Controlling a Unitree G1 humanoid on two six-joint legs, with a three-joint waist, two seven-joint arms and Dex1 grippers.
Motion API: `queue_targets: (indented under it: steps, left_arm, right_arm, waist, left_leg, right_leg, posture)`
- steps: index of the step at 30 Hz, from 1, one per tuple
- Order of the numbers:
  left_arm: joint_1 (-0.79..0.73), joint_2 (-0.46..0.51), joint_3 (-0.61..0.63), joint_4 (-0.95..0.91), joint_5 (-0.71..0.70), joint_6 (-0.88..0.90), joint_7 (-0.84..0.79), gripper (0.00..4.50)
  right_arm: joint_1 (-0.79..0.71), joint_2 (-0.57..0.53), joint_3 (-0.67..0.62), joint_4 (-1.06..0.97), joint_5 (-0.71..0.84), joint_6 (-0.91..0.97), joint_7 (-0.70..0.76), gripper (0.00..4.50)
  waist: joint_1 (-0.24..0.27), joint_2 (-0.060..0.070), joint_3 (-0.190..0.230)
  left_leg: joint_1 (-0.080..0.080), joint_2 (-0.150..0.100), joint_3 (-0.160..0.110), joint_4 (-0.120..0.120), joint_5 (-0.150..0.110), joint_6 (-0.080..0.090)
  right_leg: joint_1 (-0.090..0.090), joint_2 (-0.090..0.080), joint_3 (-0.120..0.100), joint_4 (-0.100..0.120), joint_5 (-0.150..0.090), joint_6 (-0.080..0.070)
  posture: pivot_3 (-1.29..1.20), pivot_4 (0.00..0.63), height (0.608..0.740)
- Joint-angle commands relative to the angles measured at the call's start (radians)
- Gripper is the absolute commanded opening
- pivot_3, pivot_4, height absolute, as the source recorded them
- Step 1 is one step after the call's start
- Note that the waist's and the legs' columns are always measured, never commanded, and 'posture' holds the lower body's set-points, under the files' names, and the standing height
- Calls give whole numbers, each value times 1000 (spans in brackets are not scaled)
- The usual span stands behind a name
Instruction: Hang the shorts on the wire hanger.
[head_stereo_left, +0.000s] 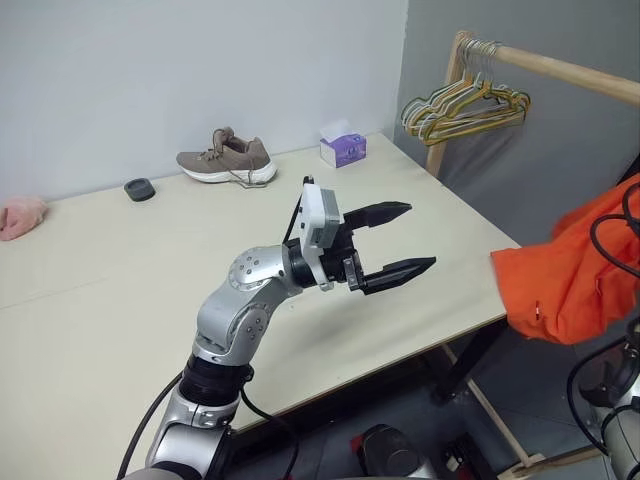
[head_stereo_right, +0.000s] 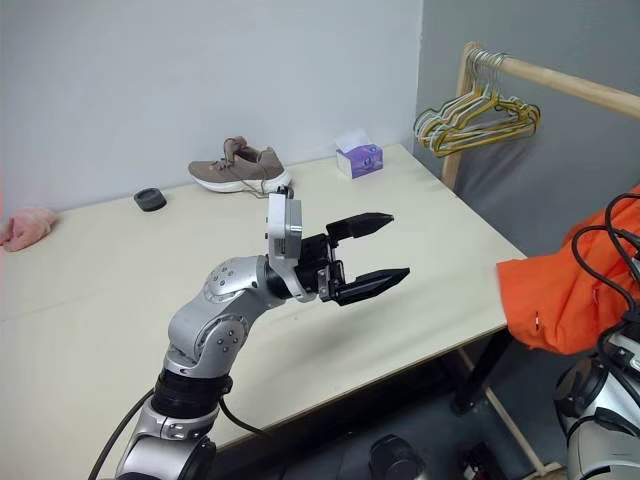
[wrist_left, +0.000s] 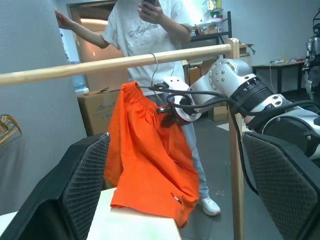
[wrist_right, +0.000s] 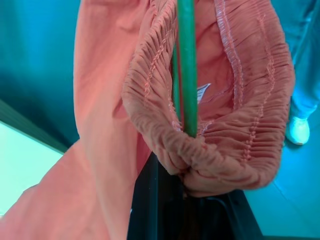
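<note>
Left gripper (head_stereo_left: 402, 242) hovering over table (head_stereo_left: 120, 290), fingers spread apart, holding nothing. Right gripper (wrist_left: 170, 114) clamping shorts (wrist_left: 145, 155) and wire hanger (wrist_left: 156, 75) beside wooden rail (wrist_left: 110, 64).

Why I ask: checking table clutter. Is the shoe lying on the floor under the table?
No, the shoe sits on the table near the wall, beside a tissue box.

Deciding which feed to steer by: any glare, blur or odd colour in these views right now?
Left wrist view: bright doorway light behind the person, but the shorts and wire hanger read clearly; the near fingers are soft. Right wrist view: a teal tint, the hanger wire looks green, the waistband is very close. Head views: even light, soft shadows on the table.
</note>
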Motion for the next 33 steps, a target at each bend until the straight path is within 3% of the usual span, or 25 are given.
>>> queue_targets:
  steps: [1, 6, 20, 33]
  left_arm:
    - [-21, -8, -5, -32, -8, -18, 0, 4470]
    - [-30, -20, -12, -30, -7, -17, 6, 4470]
    - [-28, -22, -14, -36, -6, -10, 12, 4500]
    - [-23, -29, -16, -40, -4, -10, 15, 4500]
  right_arm:
    - [-4, 4, -4, -35, 18, -8, 0, 0]
    - [5, 19, -21, -94, 34, -23, 0, 0]
    - [58, 145, -63, -426, 23, -70, -54, 4487]
    - [192, 86, 127, -528, -45, -450, -37, 4487]
  waist:
    - [0, 0, 0]
    - [1, 0, 0]
    - [2, 1, 0]
    - [0, -1, 2]
  left_leg:
    - [0, 0, 0, 0, 0, 0]
    - [0, 0, 1, -1, -2, 2]
    - [0, 0, 1, -1, -2, 2]
    - [0, 0, 2, -3, -3, 2]
  right_leg:
    - [0, 0, 0, -1, 0, 0]
    - [-1, 0, 1, -1, 1, 2]
    - [-1, 0, 1, -2, 0, 0]
    - [-2, 0, 1, -3, -1, -1]
  posture:
    - [-417, 8, 740]
    - [-420, 8, 740]
    - [-418, 9, 740]
    - [-407, 1, 740]
